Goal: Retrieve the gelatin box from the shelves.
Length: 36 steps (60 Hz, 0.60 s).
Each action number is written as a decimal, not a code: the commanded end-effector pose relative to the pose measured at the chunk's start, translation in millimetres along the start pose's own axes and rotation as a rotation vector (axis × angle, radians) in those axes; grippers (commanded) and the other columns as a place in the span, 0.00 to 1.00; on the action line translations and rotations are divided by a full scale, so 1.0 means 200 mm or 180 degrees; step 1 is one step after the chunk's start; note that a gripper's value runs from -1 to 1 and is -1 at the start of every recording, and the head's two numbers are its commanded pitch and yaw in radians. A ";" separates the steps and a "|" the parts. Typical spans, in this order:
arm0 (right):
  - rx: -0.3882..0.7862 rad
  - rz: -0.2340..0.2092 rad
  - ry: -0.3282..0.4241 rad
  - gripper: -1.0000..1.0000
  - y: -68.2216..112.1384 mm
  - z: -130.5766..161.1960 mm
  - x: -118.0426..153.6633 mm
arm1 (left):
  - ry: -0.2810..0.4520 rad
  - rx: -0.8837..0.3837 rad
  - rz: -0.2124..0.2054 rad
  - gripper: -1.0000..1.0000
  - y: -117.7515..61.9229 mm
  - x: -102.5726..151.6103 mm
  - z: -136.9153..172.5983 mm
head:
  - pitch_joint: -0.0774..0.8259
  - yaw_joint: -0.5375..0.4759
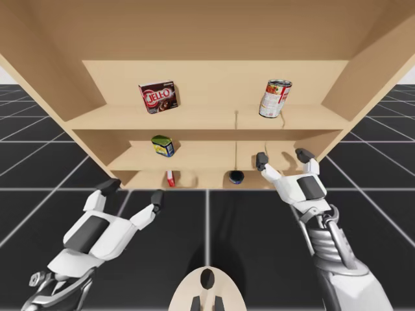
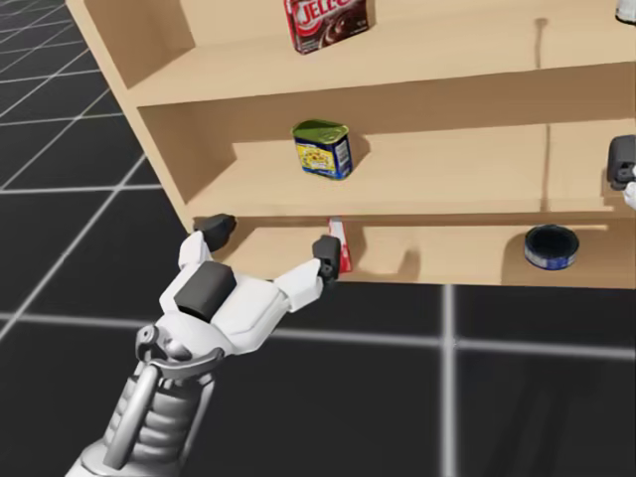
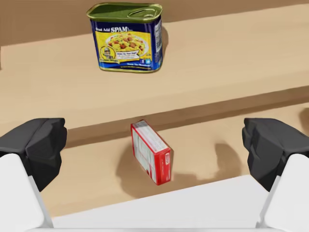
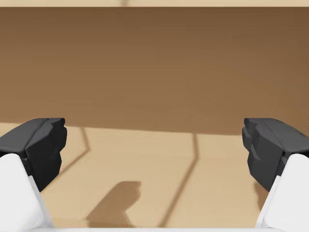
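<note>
A small red box (image 1: 170, 178) (image 2: 341, 243) (image 3: 152, 152), the gelatin box, stands on edge on the bottom shelf, in the left compartment. My left gripper (image 1: 133, 192) (image 2: 272, 240) (image 3: 154, 145) is open just in front of that shelf, with the red box ahead of it, between the lines of its fingers and untouched. My right gripper (image 1: 283, 157) (image 4: 154, 145) is open at the right compartment of the middle shelf, facing the bare back wall, with nothing between its fingers.
The wooden shelves (image 1: 194, 120) have three levels. On the top shelf are a dark maroon box (image 1: 159, 96) (image 2: 328, 20) and a red-and-white can (image 1: 275, 98). A blue tin with a green lid (image 1: 163, 146) (image 3: 126, 37) sits on the middle shelf. A low dark-blue can (image 1: 236, 176) (image 2: 551, 246) is on the bottom right.
</note>
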 end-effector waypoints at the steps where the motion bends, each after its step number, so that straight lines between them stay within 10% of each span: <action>1: -0.0013 -0.0014 -0.0010 0.00 0.00 0.00 0.00 | 0.0197 -0.0063 0.0228 0.00 -0.11 -0.15 -0.02 | 0.75 0.80; 36: -0.0019 0.0018 -0.0022 0.00 -0.01 0.00 0.01 | 0.0631 0.0279 0.0347 0.00 -0.16 -0.42 -0.53 | 0.76 0.79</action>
